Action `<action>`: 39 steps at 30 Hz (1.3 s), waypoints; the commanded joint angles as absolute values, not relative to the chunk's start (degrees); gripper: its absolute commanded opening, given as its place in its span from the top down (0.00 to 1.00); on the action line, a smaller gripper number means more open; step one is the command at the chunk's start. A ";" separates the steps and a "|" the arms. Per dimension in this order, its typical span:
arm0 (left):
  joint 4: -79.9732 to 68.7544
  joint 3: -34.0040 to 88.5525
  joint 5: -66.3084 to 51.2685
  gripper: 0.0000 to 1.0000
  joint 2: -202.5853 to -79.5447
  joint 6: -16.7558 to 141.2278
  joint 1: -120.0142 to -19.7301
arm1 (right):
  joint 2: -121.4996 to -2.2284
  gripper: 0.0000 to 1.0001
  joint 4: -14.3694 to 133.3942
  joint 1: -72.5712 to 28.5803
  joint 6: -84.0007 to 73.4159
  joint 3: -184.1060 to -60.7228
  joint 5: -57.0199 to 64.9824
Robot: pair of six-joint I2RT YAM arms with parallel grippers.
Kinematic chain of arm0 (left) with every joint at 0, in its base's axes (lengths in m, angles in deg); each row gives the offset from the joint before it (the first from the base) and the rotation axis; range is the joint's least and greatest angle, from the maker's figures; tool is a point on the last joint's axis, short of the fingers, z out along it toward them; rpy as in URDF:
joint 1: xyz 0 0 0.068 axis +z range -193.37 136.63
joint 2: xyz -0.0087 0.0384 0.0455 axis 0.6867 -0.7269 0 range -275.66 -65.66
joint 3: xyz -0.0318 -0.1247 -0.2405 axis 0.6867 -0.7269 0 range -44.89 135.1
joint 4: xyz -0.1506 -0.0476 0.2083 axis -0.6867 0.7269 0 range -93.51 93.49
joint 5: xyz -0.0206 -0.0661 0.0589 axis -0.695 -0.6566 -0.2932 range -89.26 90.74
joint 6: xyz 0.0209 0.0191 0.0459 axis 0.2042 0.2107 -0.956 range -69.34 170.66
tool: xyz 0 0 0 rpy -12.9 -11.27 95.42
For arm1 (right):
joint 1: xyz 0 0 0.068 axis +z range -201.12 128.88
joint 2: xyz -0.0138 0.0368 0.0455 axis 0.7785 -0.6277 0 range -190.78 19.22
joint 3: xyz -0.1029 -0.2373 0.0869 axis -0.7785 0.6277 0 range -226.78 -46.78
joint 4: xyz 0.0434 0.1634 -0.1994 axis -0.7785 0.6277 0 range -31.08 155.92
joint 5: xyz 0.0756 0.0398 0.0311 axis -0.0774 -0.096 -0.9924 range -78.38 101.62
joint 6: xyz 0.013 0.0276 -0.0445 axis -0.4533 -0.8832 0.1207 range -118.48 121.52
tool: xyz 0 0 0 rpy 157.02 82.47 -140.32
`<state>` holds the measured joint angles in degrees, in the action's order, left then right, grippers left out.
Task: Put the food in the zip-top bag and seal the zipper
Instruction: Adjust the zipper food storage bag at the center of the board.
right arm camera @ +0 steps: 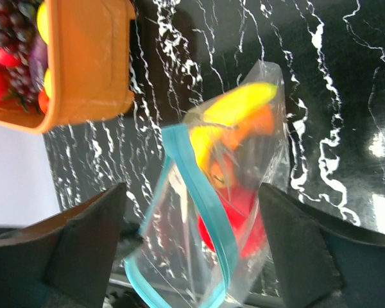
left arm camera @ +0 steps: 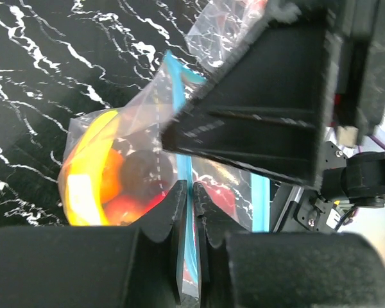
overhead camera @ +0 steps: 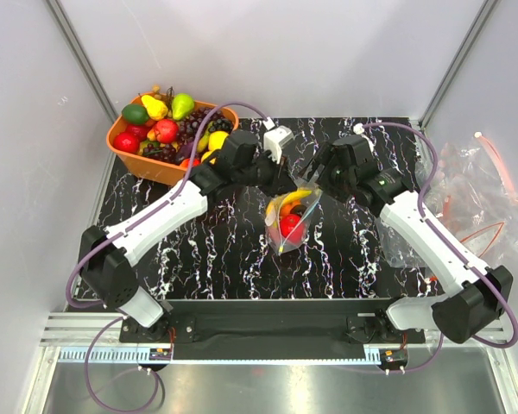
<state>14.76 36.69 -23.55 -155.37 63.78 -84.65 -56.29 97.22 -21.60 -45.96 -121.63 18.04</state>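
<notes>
The clear zip-top bag [overhead camera: 289,220] hangs over the middle of the black marbled table, and the food shows through it: a yellow fruit [right arm camera: 240,102], an orange one [right arm camera: 253,125] and a red one [right arm camera: 244,221]. My left gripper [left arm camera: 192,205] is shut on the light blue zipper [left arm camera: 183,96], holding the strip edge-on between its pads. My right gripper [right arm camera: 191,189] stands open, its two fingers wide apart on either side of the bag's mouth. The zipper [right arm camera: 202,192] curves apart there, so the mouth gapes. From above, both grippers [overhead camera: 283,183] [overhead camera: 315,177] meet at the bag's top.
An orange basket [overhead camera: 121,142] of toy fruit, with grapes, a pear and a lime, sits at the back left. A heap of spare clear bags [overhead camera: 475,190] with red-orange strips lies off the table's right edge. A small white part of my left arm's wrist shows behind the grippers.
</notes>
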 commanded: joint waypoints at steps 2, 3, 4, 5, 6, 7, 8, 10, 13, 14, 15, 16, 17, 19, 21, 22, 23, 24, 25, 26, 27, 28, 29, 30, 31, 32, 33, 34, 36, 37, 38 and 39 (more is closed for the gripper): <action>10.47 37.54 -24.66 0.86 -154.16 64.37 -86.44 | -55.22 0.19 93.46 -21.33 -50.86 -121.31 20.06; 10.56 37.72 -24.57 0.86 -154.34 64.45 -86.53 | -55.57 0.21 93.46 -21.33 -51.21 -121.40 19.71; 10.64 37.90 -24.40 0.85 -154.60 64.46 -86.61 | -55.75 0.27 93.37 -21.33 -51.39 -121.40 18.66; 10.73 37.99 -24.40 0.82 -154.60 64.46 -86.79 | -55.75 0.32 93.20 -21.33 -51.82 -121.14 18.04; 10.65 37.99 -24.40 0.79 -154.52 64.54 -86.70 | -55.75 0.36 92.50 -21.33 -52.44 -120.87 17.60; 10.73 37.90 -24.31 0.77 -154.26 64.54 -86.88 | -55.67 0.41 92.14 -21.33 -52.53 -120.09 17.34; 10.73 37.64 -24.05 0.74 -153.90 64.54 -86.79 | -55.58 0.53 91.79 -21.33 -52.53 -119.65 17.34; 11.52 37.20 -23.52 0.64 -152.33 64.37 -86.79 | -55.23 0.65 91.61 -21.33 -52.53 -119.12 18.47; 14.14 36.76 -22.20 0.38 -149.00 63.84 -86.88 | -55.40 0.82 92.58 -21.24 -52.00 -119.46 20.31; 14.94 36.49 -21.24 0.31 -148.02 63.84 -86.97 | -55.40 0.84 92.84 -21.33 -52.09 -119.55 20.76; 15.82 36.32 -20.45 0.20 -146.97 63.58 -86.97 | -55.32 0.88 93.19 -21.33 -52.00 -119.73 21.28; 16.96 35.36 -19.57 0.16 -144.52 63.05 -87.05 | -55.40 0.91 93.46 -21.24 -52.09 -120.08 22.25; 17.49 34.48 -17.82 0.13 -143.28 62.70 -87.40 | -55.49 0.93 93.89 -21.33 -52.18 -120.26 22.87; 17.41 31.94 -16.23 0.01 -139.25 62.09 -87.76 | -55.49 0.97 95.30 -21.41 -52.79 -120.96 25.32; 16.45 27.02 -14.91 0.01 -136.69 61.65 -88.46 | -55.32 0.99 97.14 -21.24 -54.54 -121.40 27.34; 13.66 24.82 -14.47 0.01 -133.72 61.29 -88.63 | -55.14 1.00 97.58 -21.33 -55.25 -121.57 29.27; 11.37 19.06 -13.68 0.01 -132.12 60.94 -88.98 | -54.96 1.00 98.11 -21.33 -56.13 -121.58 30.16; 8.74 16.22 -13.24 0.01 -130.45 60.85 -89.25 | -54.79 1.00 99.07 -21.33 -57.87 -121.58 31.21; 3.58 13.58 -12.89 0.01 -127.22 60.85 -89.34 | -54.53 1.00 99.52 -21.41 -58.59 -121.49 32.53; 1.26 8.68 -13.06 0.01 -125.79 61.03 -89.60 | -54.44 1.00 99.87 -21.33 -59.38 -121.49 33.24; -2.59 6.72 -13.32 0.01 -123.60 60.77 -89.69 | -54.35 1.00 100.74 -21.33 -60.69 -121.49 34.46; -3.32 4.17 -13.41 0.01 -122.88 60.42 -90.56 | -54.35 1.00 101.54 -21.33 -61.57 -121.49 35.08; -3.33 3.71 -12.80 0.01 -122.53 60.06 -91.27 | -54.43 1.00 101.98 -21.33 -61.76 -121.57 35.52; -3.33 3.36 -11.66 0.01 -122.52 59.71 -92.06 | -54.61 1.00 102.42 -21.41 -61.93 -121.66 35.96; -3.33 2.92 -10.61 0.01 -122.70 58.75 -93.98 | -54.70 1.00 102.94 -21.33 -62.02 -122.01 36.66; -3.24 2.48 -8.86 0.01 -122.70 58.22 -94.95 | -54.96 1.00 103.39 -21.33 -62.20 -122.28 37.11; -5.24 1.00 -7.88 0.01 -122.87 57.61 -96.01 | -55.05 1.00 104.26 -21.41 -62.46 -122.54 37.55; -6.22 0.11 -7.26 0.01 -122.79 56.56 -97.93 | -55.14 1.00 104.44 -21.33 -62.29 -122.54 37.64; -10.16 -2.86 -6.73 0.01 -122.61 54.97 -99.70 | -54.88 1.00 104.27 -21.50 -62.46 -122.37 37.64; -11.40 -3.84 -6.73 0.01 -122.79 54.61 -101.02 | -54.79 1.00 104.18 -21.33 -62.38 -122.37 37.64; -12.29 -4.28 -6.12 0.01 -122.87 54.26 -101.64 | -54.70 1.00 104.09 -21.41 -62.37 -122.28 37.64; -13.25 -5.07 -5.68 0.01 -123.66 53.65 -102.34 | -54.70 1.00 104.09 -21.33 -62.29 -122.45 37.81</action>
